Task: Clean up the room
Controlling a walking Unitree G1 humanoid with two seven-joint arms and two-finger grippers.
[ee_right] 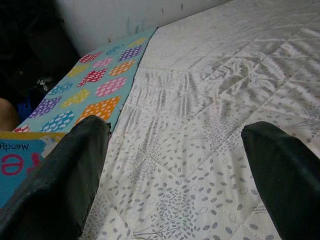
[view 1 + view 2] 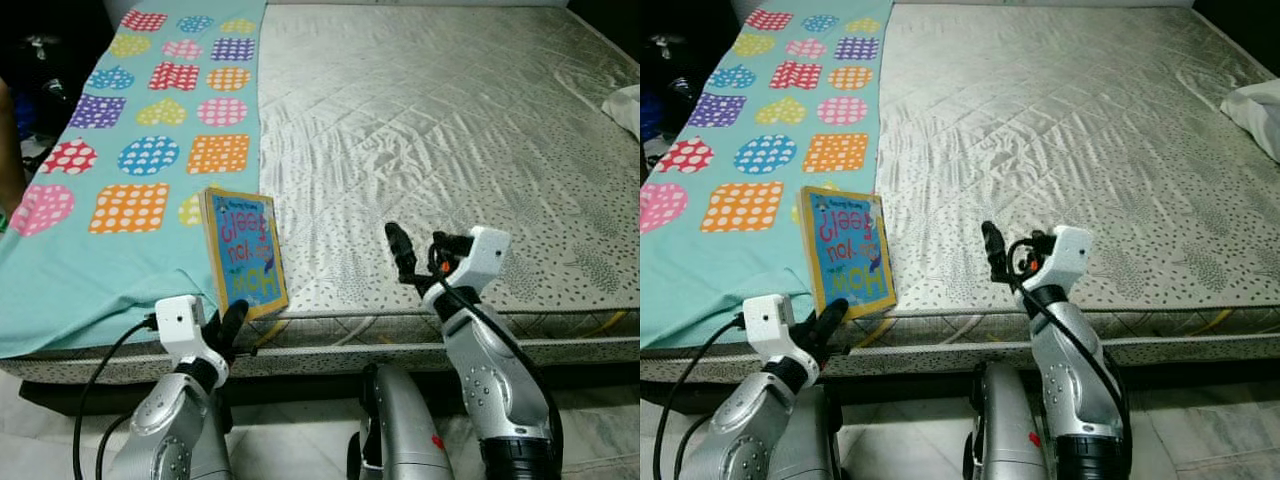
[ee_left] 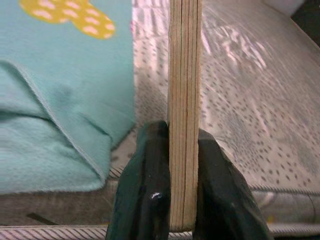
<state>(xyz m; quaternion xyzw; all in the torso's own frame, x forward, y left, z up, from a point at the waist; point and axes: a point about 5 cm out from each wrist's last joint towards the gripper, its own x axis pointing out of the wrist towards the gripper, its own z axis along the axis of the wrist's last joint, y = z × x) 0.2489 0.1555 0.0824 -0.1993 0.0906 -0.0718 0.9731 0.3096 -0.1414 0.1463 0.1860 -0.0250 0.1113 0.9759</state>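
- One board book stands tilted at the near edge of the mattress, just right of where the blanket ends, its blue cover with pink lettering facing up and toward the robot.
- The left gripper is clamped on the book's near bottom edge; the left wrist view shows both black fingers pressed flat against the two sides of the thick stacked pages.
- The right gripper hovers over the near edge of the mattress, well to the right of the book, with its two fingers spread wide and nothing between them.
- One teal blanket, printed with coloured hearts, ovals and squares, covers the left strip of the bed and hangs over the near edge.
- The rest of the quilted silver-grey mattress stretches far and right as open surface; a single white cloth lies at the right edge.
- The left wrist view gives the book's page edges and the blanket's folded hem close up; the right wrist view takes in the blanket's far end against a pale wall and a corner of the book cover.
- Dark clutter sits left of the bed, too dim to name.
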